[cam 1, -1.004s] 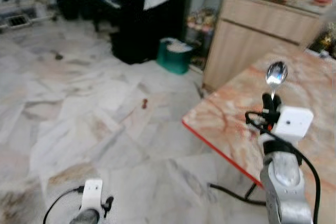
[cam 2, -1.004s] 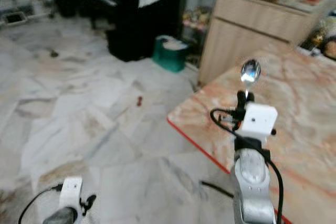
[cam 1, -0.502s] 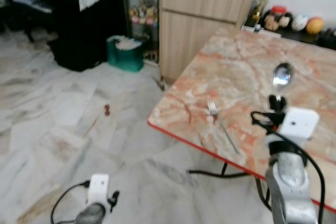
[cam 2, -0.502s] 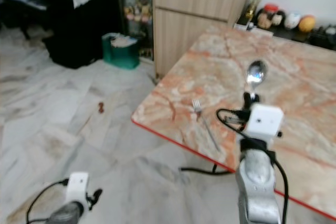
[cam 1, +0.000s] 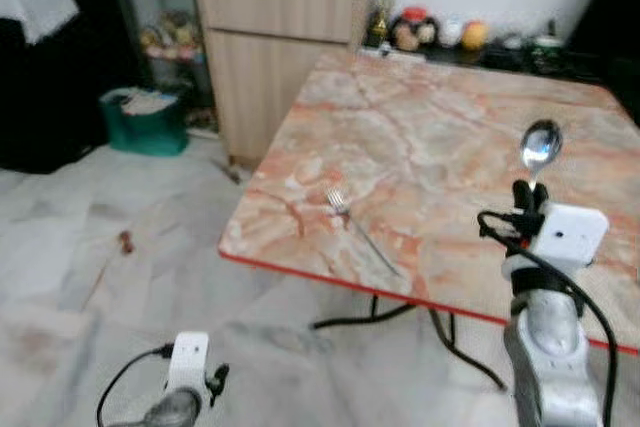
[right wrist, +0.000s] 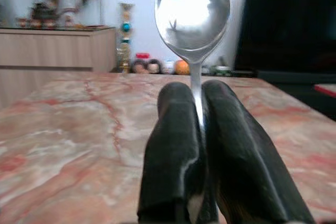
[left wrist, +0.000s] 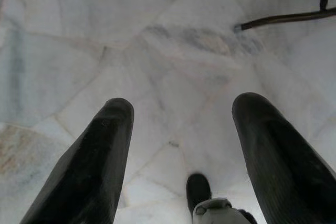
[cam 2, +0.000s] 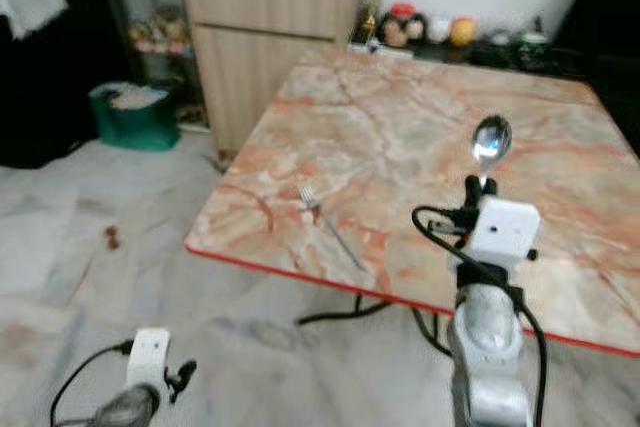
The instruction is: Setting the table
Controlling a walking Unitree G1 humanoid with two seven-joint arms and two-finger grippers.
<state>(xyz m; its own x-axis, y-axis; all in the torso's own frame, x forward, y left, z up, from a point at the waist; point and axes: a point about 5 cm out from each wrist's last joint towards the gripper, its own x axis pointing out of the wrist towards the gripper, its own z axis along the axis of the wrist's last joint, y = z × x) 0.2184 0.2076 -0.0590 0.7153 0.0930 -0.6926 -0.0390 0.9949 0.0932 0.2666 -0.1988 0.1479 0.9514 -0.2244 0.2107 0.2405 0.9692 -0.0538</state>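
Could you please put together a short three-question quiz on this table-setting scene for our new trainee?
1. True or false: the right gripper is shut on the spoon, bowl end up.
2. What already lies on the table? A) a knife B) a fork C) a plate
3. Fill in: the left gripper hangs low with its fingers apart, over the ____.

Key
1. True: the fingers pinch the handle and the bowl stands above them.
2. B: the fork lies near the table's red front edge, to the left of the raised spoon.
3. Floor: pale marble tiles show between the fingers.
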